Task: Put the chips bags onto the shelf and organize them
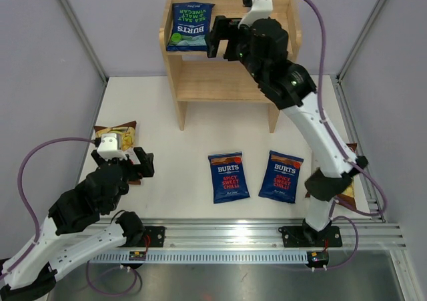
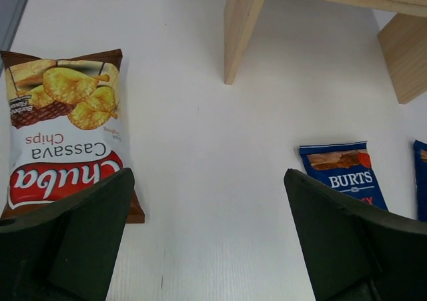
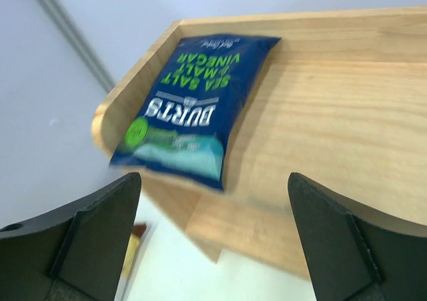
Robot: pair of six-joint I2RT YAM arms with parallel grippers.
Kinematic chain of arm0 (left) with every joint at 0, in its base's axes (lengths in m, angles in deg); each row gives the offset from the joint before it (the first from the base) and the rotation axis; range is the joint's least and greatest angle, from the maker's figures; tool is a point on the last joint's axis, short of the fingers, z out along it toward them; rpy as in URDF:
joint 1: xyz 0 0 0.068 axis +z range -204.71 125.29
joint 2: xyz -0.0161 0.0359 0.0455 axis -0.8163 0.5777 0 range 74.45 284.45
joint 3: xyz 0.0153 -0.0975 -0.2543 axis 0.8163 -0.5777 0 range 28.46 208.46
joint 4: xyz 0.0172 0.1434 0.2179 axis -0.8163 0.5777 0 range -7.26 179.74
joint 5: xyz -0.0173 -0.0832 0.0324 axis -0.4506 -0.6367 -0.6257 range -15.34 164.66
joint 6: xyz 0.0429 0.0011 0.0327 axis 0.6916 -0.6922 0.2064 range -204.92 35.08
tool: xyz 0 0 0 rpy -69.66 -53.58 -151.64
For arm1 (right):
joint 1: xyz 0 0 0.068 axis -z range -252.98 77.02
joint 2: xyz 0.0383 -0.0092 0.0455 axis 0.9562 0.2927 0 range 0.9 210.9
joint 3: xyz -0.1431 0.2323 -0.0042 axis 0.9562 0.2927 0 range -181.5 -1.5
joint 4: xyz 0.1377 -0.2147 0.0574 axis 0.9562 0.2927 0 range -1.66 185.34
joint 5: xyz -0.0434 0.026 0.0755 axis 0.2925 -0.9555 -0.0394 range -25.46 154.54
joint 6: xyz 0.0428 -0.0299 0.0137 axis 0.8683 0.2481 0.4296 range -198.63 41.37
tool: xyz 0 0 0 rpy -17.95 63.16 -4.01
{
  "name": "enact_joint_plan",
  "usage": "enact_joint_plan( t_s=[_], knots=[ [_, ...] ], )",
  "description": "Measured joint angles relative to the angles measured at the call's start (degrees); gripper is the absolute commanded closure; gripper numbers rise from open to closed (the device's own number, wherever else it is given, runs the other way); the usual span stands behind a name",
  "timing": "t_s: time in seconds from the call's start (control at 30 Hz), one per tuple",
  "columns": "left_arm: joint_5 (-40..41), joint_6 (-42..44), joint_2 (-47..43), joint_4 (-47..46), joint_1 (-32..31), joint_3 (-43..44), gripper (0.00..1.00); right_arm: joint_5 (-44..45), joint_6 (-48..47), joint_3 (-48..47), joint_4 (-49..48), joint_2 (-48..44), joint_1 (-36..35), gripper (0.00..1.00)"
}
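Green-accented BURTS bag (image 1: pixel 190 26) at left end of shelf (image 1: pixel 220 81) — long axis back-to-front, top frontward — left gripper (image 1: pixel 123 162), right gripper (image 1: pixel 215 37) both agape, empty.

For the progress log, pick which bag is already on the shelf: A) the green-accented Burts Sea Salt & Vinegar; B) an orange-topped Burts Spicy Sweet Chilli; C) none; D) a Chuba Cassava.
A: the Sea Salt & Vinegar bag lies on the top tier of the shelf, at its left end in the top view.

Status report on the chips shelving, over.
Left tool open beside Chuba bag; right tool open at shelf top tier. Green Burts bag shelved; two orange Burts bags on table. No obstruction seen.
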Motion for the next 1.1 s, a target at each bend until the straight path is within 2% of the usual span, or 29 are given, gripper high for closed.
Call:
enact_joint_plan(
  t_s=[0.07, 0.13, 0.23, 0.37, 0.47, 0.6, 0.8, 0.93, 1.1],
  knots=[
    [-2.3, -1.1, 0.0, -0.2, 0.0, 0.0, 0.01, -2.7, 0.8, 7.4, 0.7, -7.5, 0.0, 0.01],
    [-5.7, -3.1, 0.2, -1.9, 0.0, -0.5, 0.01, -5.7, 1.7, 19.8, -0.9, -17.4, 0.1, 0.01],
    [-12.0, -6.4, 1.6, -6.9, 0.1, -3.8, 0.01, -9.9, 4.3, 44.1, -4.2, -36.1, 0.3, 0.01],
    [-20.7, -10.6, 10.1, -16.4, 0.2, -10.6, 0.01, -13.5, 11.2, 70.3, -6.6, -58.4, 0.3, 0.01],
    [-25.8, -12.5, 18.6, -23.3, 0.2, -14.6, 0.01, -15.7, 15.3, 82.0, -5.1, -70.3, 0.3, 0.01],
    [-30.6, -14.0, 27.1, -31.7, 0.2, -17.5, 0.01, -15.8, 18.1, 90.2, -1.9, -80.5, 0.3, 0.01],
    [-32.4, -14.5, 37.0, -39.0, 0.2, -15.2, 0.01, -14.8, 20.9, 100.0, 0.8, -93.5, 0.3, 0.01],
    [-31.1, -15.3, 37.4, -41.0, 0.2, -15.2, 0.01, -15.6, 23.6, 104.9, 1.6, -101.5, 0.3, 0.00],
    [-29.4, -15.5, 37.4, -42.1, 0.2, -15.6, 0.01, -14.3, 26.6, 103.4, 5.7, -101.4, 0.3, 0.00]
  ],
)
